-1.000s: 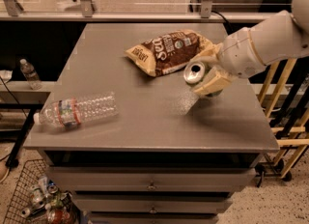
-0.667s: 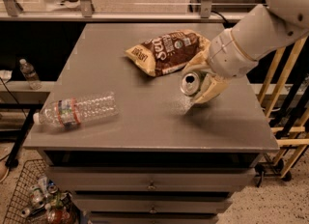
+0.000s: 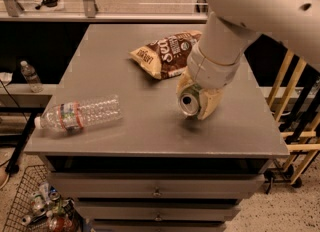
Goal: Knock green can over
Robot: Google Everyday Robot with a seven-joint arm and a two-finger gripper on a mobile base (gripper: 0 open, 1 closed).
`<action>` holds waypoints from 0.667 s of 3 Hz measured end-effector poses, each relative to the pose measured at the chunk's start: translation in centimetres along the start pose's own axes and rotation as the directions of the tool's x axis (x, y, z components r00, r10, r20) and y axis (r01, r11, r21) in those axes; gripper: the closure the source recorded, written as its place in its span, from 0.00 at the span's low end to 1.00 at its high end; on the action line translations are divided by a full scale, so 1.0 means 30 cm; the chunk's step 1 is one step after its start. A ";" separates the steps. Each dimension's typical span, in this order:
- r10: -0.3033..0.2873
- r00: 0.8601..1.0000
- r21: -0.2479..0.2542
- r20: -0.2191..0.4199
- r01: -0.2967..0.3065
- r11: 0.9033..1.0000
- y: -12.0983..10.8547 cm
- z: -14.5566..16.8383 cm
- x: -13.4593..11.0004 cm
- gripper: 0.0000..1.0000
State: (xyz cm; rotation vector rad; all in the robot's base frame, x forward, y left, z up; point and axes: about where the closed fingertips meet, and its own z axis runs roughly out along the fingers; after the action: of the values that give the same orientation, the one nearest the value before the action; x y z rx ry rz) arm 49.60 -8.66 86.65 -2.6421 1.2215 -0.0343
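Note:
The green can (image 3: 190, 103) shows mostly its silver top with the pull-tab, tipped toward the camera, just right of the middle of the grey table (image 3: 125, 66). My gripper (image 3: 198, 97) is around it, pale fingers (image 3: 210, 105) on either side, shut on the can. The can hangs a little above the tabletop, with a shadow under it. The big white arm comes down from the top right and hides the can's body.
A brown chip bag (image 3: 165, 53) lies just behind the gripper. A clear plastic water bottle (image 3: 80, 114) lies on its side at the front left. Wooden racks stand to the right of the table. A wire basket (image 3: 35, 206) with cans sits on the floor.
The arm has swung left and toward the front of the table, carrying the can with it. The can's top still faces the camera. The bag and bottle have not moved.

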 end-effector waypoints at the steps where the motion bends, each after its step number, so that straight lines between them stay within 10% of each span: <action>1: -0.088 0.991 -0.085 -0.104 0.079 0.993 -0.004 0.053 -0.010 1.00; 2: -0.123 0.979 -0.145 -0.161 0.100 0.984 -0.007 0.098 -0.009 1.00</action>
State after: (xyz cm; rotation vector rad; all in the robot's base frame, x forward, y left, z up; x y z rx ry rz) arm 49.93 -7.73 83.85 -2.8754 1.1620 -0.2060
